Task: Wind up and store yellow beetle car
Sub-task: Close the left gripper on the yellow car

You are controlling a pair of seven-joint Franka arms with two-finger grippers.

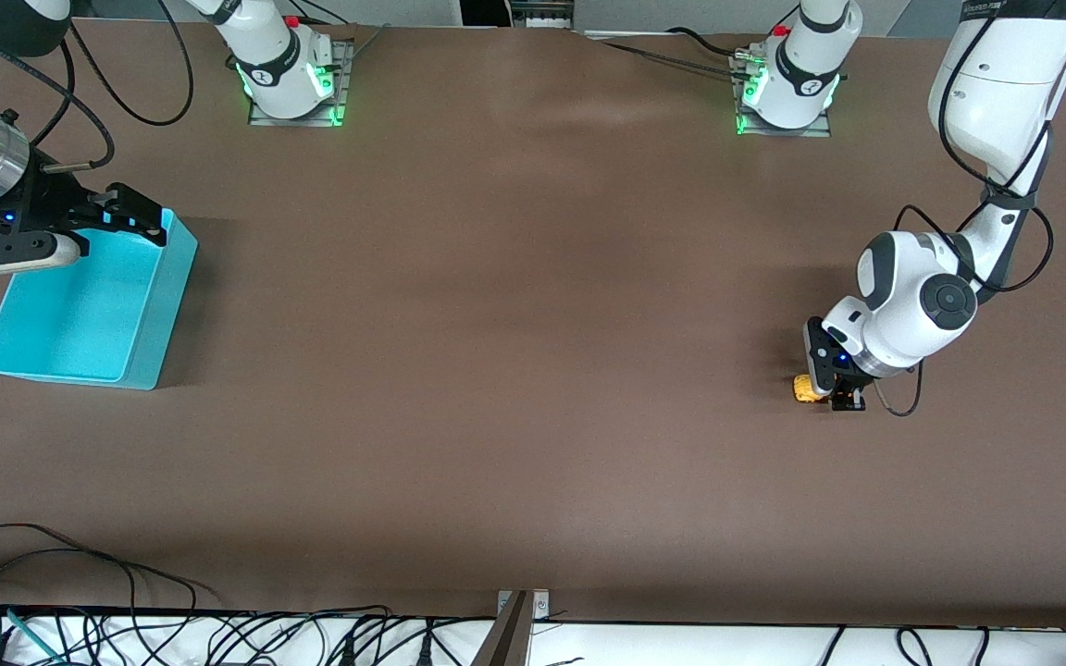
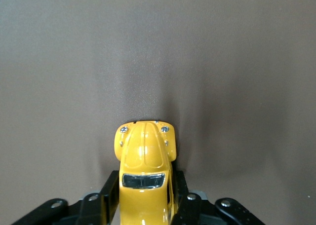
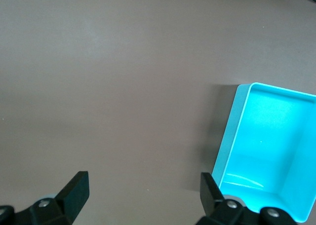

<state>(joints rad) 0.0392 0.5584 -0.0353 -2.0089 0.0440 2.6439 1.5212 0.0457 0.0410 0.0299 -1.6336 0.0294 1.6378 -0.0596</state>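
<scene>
Down on the counter [image 1: 533, 370], left gripper [image 1: 836, 396] fingers pinch the yellow beetle car [image 2: 145, 173] for winding; right gripper [image 1: 130, 215], fingers spread, waits over the turquoise bin [image 1: 149, 314].

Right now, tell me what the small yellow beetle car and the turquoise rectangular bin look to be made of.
Small yellow beetle car: glossy painted body, die-cast metal or hard plastic; sharp highlights streak its hood between the left gripper fingers. Turquoise rectangular bin: probably moulded plastic, smooth and semi-gloss, with thin uniform walls and a soft sheen inside.
</scene>
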